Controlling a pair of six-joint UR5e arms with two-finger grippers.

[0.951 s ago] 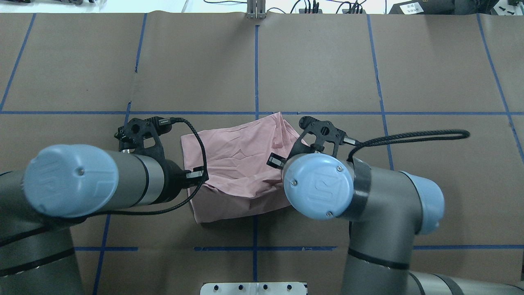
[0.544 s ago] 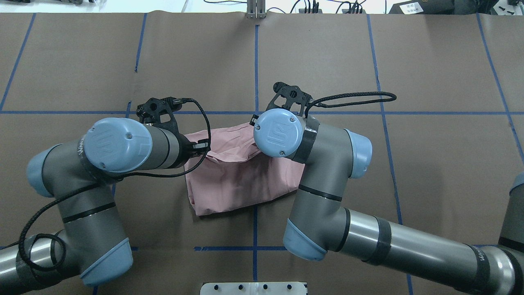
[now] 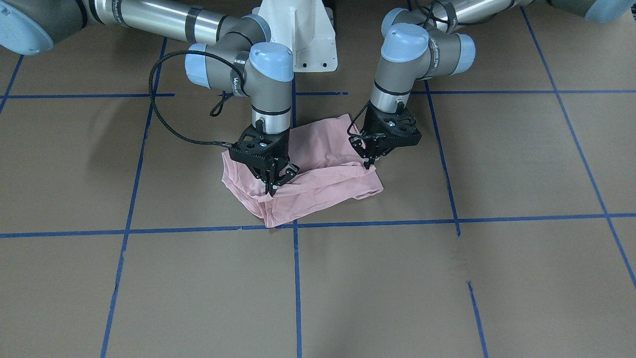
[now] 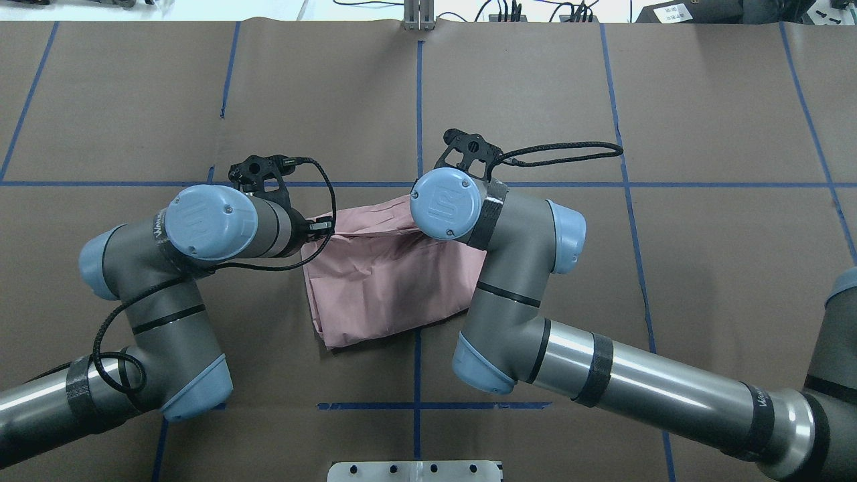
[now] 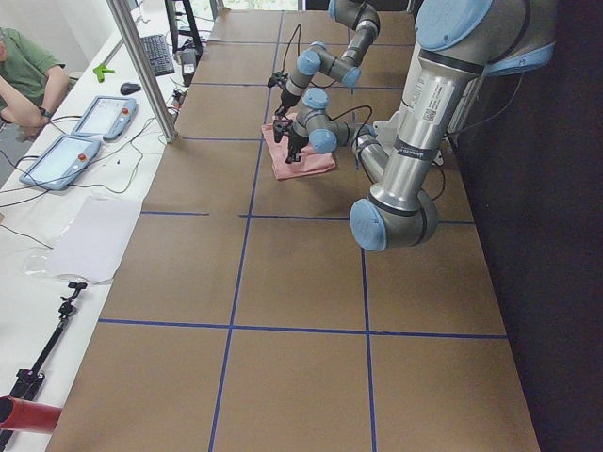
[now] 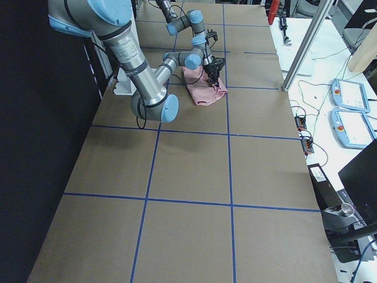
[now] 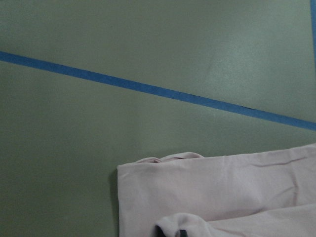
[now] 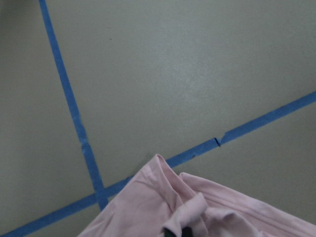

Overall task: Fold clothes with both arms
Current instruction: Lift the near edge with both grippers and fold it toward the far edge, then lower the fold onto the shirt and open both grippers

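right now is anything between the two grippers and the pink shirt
Nothing visible stands between them. The left gripper and the right gripper each pinch a bunch of the folded pale pink T-shirt.

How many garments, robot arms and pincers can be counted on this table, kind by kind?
T-shirt, pink: 1
Robot arms: 2, the left arm and the right arm
Pincers: 2, the left pincer and the right pincer, each closed on the cloth
Total: 5
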